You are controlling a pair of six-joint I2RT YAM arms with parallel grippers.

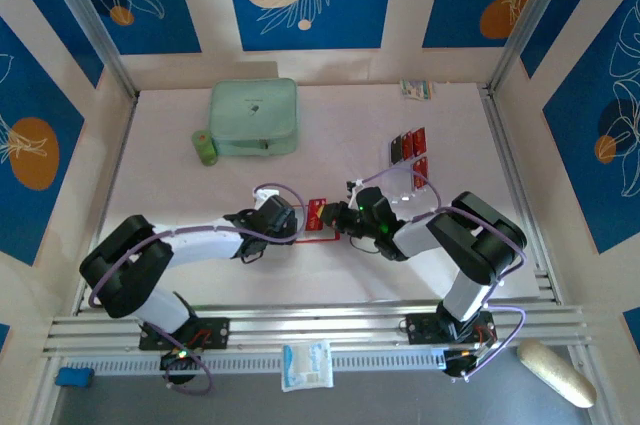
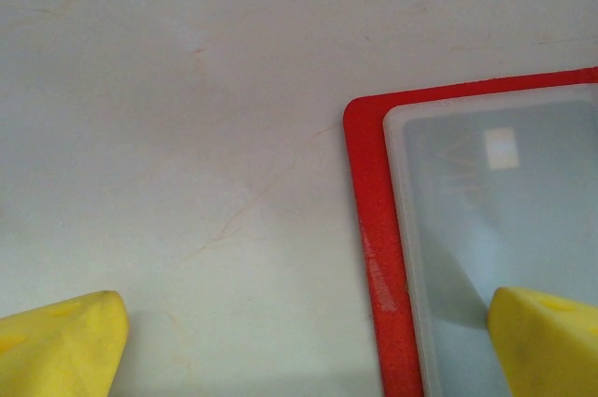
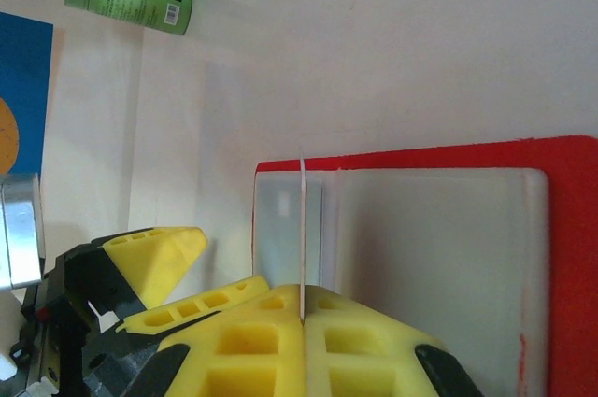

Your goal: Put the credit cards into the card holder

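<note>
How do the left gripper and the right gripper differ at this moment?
The left gripper is wide open and holds nothing; the right gripper is shut on a credit card, held edge-on. The left gripper's fingers straddle the card holder's edge; the right gripper's meet over its clear sleeves. Both have yellow fingers.

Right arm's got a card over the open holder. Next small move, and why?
Probably ease the right gripper toward the card holder so the card, pinched edge-on, slides into the clear sleeve. The open left gripper has one finger over the holder.
</note>
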